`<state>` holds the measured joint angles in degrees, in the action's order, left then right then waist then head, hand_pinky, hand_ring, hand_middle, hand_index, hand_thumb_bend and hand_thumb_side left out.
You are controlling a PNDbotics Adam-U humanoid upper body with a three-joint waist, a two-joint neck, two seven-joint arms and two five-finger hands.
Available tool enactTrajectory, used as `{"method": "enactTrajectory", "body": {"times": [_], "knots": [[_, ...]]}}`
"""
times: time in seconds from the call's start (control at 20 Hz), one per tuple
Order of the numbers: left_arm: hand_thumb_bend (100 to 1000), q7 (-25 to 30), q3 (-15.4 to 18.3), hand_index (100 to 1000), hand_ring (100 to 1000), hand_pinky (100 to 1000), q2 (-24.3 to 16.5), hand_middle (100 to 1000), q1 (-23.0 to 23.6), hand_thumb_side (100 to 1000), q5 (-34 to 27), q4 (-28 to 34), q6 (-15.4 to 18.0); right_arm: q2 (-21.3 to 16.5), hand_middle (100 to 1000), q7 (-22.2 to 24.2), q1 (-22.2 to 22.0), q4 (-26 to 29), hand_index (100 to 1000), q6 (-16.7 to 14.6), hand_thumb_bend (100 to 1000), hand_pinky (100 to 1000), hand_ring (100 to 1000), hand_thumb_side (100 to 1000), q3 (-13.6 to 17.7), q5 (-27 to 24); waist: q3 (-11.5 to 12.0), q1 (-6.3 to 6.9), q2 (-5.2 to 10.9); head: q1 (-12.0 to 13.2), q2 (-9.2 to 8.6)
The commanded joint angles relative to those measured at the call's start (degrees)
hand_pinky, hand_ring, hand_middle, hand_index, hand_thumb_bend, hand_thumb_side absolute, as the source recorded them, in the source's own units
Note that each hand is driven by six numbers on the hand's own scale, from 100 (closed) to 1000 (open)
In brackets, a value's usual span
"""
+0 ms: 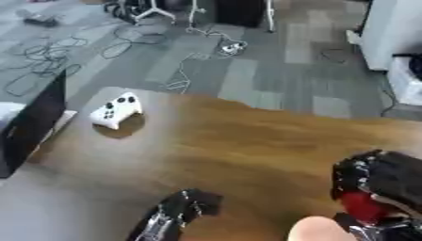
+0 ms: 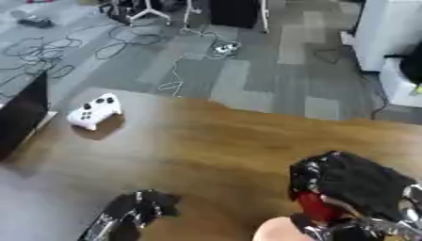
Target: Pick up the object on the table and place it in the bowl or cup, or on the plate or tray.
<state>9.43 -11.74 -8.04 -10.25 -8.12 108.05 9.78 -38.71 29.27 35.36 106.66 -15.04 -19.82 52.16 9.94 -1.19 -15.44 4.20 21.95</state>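
I have the right hand (image 2: 350, 188) low over the desk's (image 1: 239, 141) near right corner, fingers curled round something red (image 2: 317, 207) — I can only make out the colour, not what it is. Just below it at the near edge sits a pale, rounded rim (image 2: 276, 231), pinkish, which I take to be a bowl or cup, though too little of it shows to be sure. So I judge the pick is done and I'm in the carry, close to the drop. The left hand (image 1: 188, 204) rests at the near edge towards the middle, fingers curled and holding nothing. Far off by the desk's far left corner lies a white game controller (image 1: 116, 110), beside a dark screen (image 1: 33, 124) along the left edge — neither is in my way. Next I need to bring the red thing squarely over that pale rim, lower it inside, and only then let the fingers go; the risk is that the hand's bulk hides the rim from me, so I could release short of it.
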Motion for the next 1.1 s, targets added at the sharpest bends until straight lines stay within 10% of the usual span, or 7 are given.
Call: {"method": "enactTrajectory", "body": {"times": [0.05, 1.1], "knots": [[196, 0.3, 0.4, 710, 793, 711, -0.6, 575, -0.7, 947, 1.0, 1.9, 1.3, 0.0, 236, 0.0, 0.2, 0.0, 311, -0.4, 100, 220, 136, 100, 0.1, 0.7, 0.2, -0.01, 0.90, -1.2, -0.96], [207, 0.4, 0.6, 701, 787, 685, -0.5, 571, -0.9, 909, 1.5, 2.8, 3.7, 6.8, 249, -2.3, -0.4, -4.6, 330, -1.3, 100, 212, 150, 113, -3.3, 5.7, -0.2, 0.33, 1.56, -0.9, 2.65]]}}
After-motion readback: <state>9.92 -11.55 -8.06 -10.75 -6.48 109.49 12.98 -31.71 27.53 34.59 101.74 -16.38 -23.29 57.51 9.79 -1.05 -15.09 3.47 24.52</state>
